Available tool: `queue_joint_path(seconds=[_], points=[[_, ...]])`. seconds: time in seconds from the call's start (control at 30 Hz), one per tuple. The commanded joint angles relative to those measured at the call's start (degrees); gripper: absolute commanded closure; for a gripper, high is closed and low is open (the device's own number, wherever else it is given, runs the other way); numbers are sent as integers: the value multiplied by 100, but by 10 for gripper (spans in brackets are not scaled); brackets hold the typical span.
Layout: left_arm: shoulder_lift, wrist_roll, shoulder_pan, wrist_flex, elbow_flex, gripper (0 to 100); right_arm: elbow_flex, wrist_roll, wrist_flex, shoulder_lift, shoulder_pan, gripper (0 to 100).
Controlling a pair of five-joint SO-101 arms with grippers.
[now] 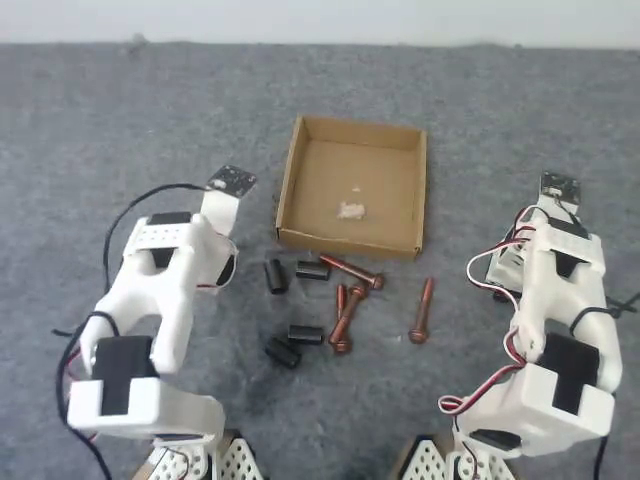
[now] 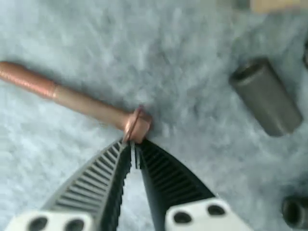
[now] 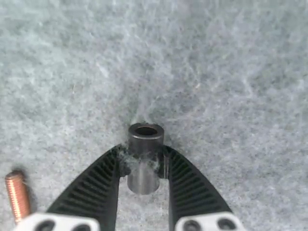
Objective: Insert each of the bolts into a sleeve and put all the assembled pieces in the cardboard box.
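**Both pincers closed, one on a bolt, one on a sleeve**

The left gripper (image 2: 132, 147) is pinching down to a sliver, its ribbed tips nipping the flange on the head of a bolt (image 2: 72, 98). The copper shank is running off sideways over the grey felt (image 1: 480, 130). A black sleeve is lying near that bolt's head, apart from it.

The right gripper (image 3: 143, 156) is clasping the held sleeve (image 3: 143, 180) between its two fingers. This sleeve is standing upright on the felt with its open bore facing up. The threaded end of another bolt is lying just beside one finger.

In the high view the cardboard box (image 1: 290, 190) is sitting between the two arms, toward the far side. Just in front of the box, loose bolts (image 1: 350, 270) and loose sleeves (image 1: 305, 333) are lying scattered on the felt. There are four of each, and one bolt is lying off toward the right arm
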Motion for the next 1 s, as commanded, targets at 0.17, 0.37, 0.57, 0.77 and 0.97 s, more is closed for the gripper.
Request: queue_joint_path(seconds=[0.17,0.37,0.57,0.77,0.97], points=[[53,-26,923,-97,-1130,989,-290,79,-22,-22,40,992],[62,-18,1407,-563,-1235,988,-290,79,-22,-22,48,992],[-167,-360,1143,141,-1490,979,-290,167,-92,-13,22,992],[-246,-2743,440,1547,-2211,850,-290,185,-75,-13,22,992],[-229,-3903,-53,1196,-2290,834,-290,193,-75,-13,22,992]])
